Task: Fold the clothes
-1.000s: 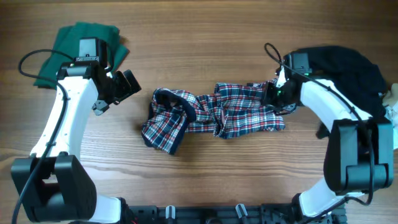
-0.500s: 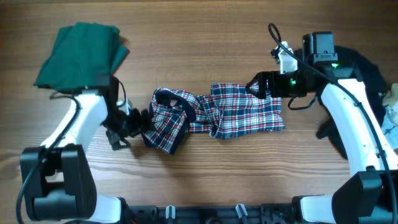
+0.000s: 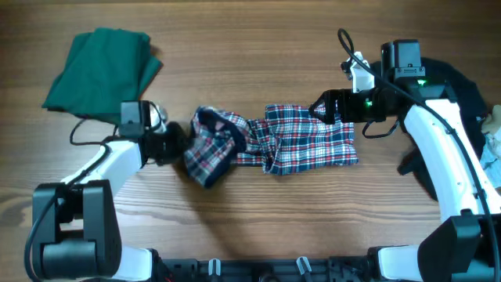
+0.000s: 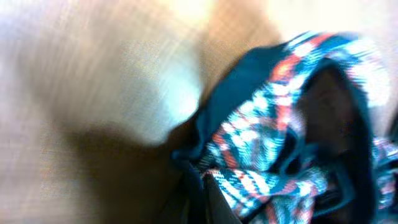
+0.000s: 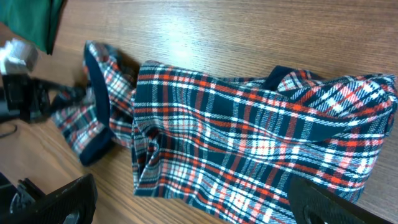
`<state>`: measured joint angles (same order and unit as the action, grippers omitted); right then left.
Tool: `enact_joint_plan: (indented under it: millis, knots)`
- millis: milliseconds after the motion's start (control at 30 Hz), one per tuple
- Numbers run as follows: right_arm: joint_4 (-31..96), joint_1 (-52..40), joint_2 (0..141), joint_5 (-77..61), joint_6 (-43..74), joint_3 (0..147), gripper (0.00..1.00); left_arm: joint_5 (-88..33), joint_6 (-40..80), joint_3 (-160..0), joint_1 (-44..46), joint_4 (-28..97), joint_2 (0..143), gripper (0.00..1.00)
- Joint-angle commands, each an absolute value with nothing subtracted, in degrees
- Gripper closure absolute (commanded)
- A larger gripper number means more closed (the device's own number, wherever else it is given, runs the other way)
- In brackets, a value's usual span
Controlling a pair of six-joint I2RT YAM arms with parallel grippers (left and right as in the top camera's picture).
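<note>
1. The green cloth looked folded, far left.
2. The left end effector touched the shirt's left end; its grip was too blurry to tell.
3. The shirt lay bunched on the middle of the bench, not yet folded.
4. The right end effector was wide open and empty, by the shirt's top edge.

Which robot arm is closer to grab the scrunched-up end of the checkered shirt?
Left. The left gripper sits right against the bunched end of the plaid shirt, while the right gripper is at the opposite, flatter end.
</note>
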<state>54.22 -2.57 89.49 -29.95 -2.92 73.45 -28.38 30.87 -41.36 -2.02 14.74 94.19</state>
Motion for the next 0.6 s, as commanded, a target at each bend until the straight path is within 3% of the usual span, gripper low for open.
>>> enact_joint_plan:
  millis: [0, 133, 200, 267, 300, 367, 467, 567]
  knots:
    - [54.26, -2.72, 89.67, -30.00, -2.79, 73.69, 0.01, -27.59, 32.05, -42.92, -2.15, 7.57, 94.50, 0.96]
    - [54.02, -2.72, 89.82, -29.74, -2.52, 71.13, 0.03, -27.62, 32.03, -54.06, -2.15, 10.55, 94.17, 0.96]
    - [52.86, -2.94, 90.70, -28.01, 0.12, 67.31, 0.27, -27.62, 31.97, -60.58, -2.09, 16.45, 93.73, 0.96]
    - [49.74, -3.66, 91.96, -28.10, 2.07, 63.40, 0.65, -27.64, 31.77, -63.96, -1.56, 20.49, 92.90, 0.96]
    - [47.70, -4.60, 92.79, -28.10, 3.62, 61.47, 0.72, -27.64, 31.77, -64.10, -0.62, 20.69, 92.36, 0.96]
    - [43.40, -6.98, 94.30, -28.12, 6.50, 58.70, 0.77, -27.49, 31.73, -64.10, 2.63, 20.69, 92.03, 0.96]
    - [34.76, -12.40, 97.30, -27.55, 11.77, 54.61, 0.94, -22.39, 30.00, -64.10, 11.68, 18.79, 92.03, 0.96]
    - [27.59, -14.74, 101.71, -23.53, 19.79, 51.07, 0.96, -18.35, 27.18, -64.12, 18.37, 17.37, 92.01, 0.96]
